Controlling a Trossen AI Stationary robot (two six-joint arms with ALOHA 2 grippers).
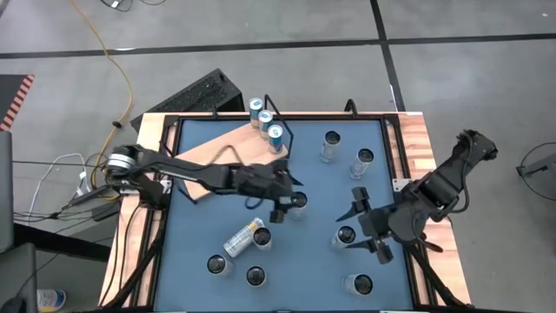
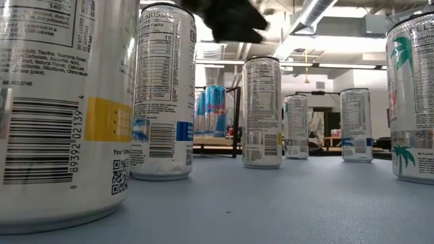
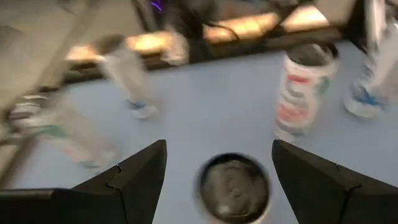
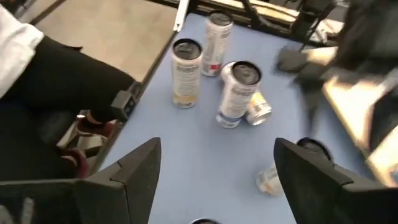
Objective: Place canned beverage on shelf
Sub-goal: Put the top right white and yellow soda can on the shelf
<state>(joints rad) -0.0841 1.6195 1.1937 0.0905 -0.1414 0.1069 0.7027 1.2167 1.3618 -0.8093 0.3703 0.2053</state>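
Your left claw is spread wide, hovering right over an upright can mid-table, w/ the can between the fingers but not pinched. Right claw also spread, holding nothing, near the table's right side. Shelf sits at the far-left corner w/ three cans on it.

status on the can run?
Left tool open over a standing can, not gripping. Right tool open, idle among cans. Shelf holds three cans. One can lies tipped nearby.
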